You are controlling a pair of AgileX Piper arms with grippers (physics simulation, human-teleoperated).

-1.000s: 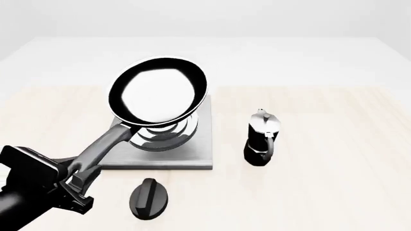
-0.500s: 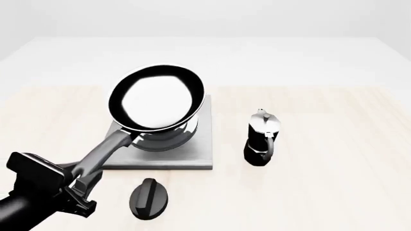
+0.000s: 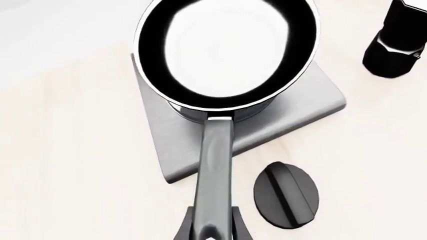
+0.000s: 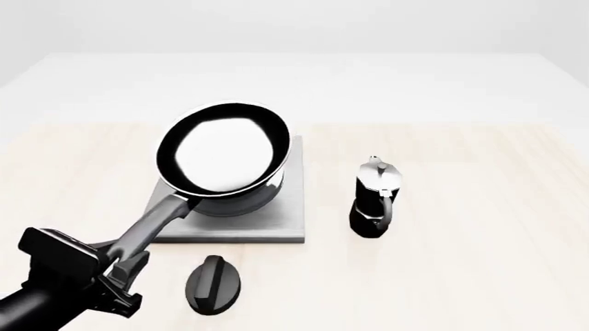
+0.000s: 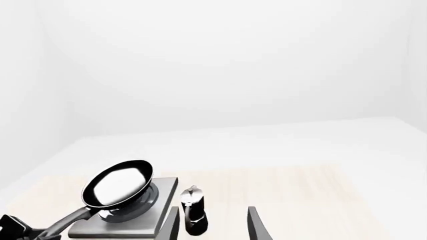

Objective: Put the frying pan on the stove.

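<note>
The frying pan (image 4: 223,152), black with a pale glossy inside, sits tilted, its right side higher, and low over the middle of the grey stove (image 4: 281,224), covering its burner rings. I cannot tell whether it touches them. My left gripper (image 4: 124,254) is shut on the end of the pan's long dark handle, at the front left of the stove. In the left wrist view the pan (image 3: 227,47), the stove (image 3: 300,115) and my left gripper (image 3: 212,232) show. My right gripper (image 5: 213,227) is open and empty, back on the near side; its view shows the pan (image 5: 119,184) and the stove (image 5: 123,226).
A black-and-silver moka pot (image 4: 376,196) stands right of the stove, also in the wrist views (image 3: 397,40) (image 5: 193,205). A small black oval lid (image 4: 215,285) lies on the table in front of the stove, close to the handle (image 3: 287,195).
The left gripper has lowered with the pan. The pan has come down over the stove and now hides the burner rings that showed beneath it.
</note>
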